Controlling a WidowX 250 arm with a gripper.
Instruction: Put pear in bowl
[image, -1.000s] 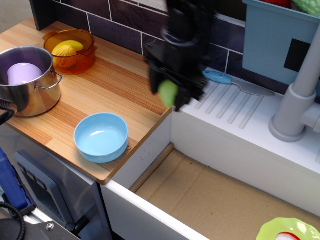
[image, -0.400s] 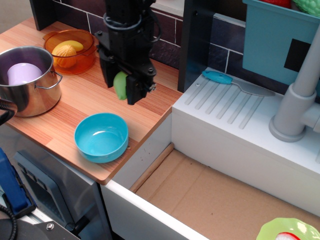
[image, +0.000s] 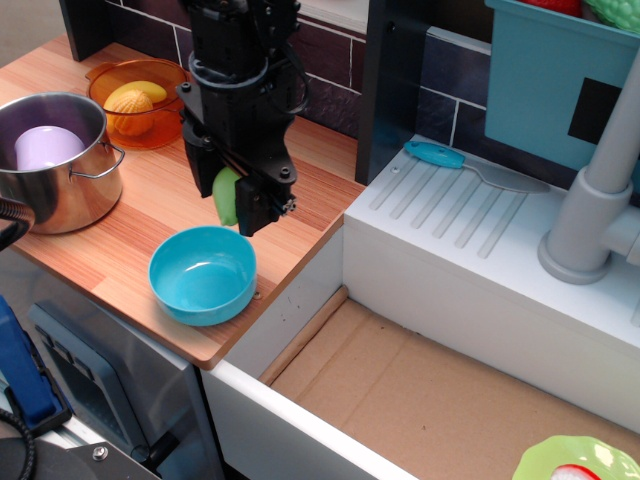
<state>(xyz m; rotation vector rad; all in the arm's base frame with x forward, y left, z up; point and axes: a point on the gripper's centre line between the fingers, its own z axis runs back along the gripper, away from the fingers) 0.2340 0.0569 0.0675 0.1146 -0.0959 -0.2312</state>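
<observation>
My black gripper (image: 230, 203) hangs over the wooden counter, shut on the light-green pear (image: 226, 195). The pear sits between the fingers, held in the air just above the far rim of the light-blue bowl (image: 203, 275). The bowl stands empty near the counter's front edge, directly below and slightly in front of the gripper.
A steel pot (image: 55, 160) with a lilac cup inside stands at the left. An orange see-through bowl (image: 140, 97) with yellow fruits is at the back left. A white sink drainer (image: 480, 215) with a blue-handled knife (image: 440, 155) lies to the right, a grey faucet (image: 595, 190) beyond.
My gripper has carried the pear leftward from above the counter's right edge and brought it toward the blue bowl. The bowl and pot have not moved.
</observation>
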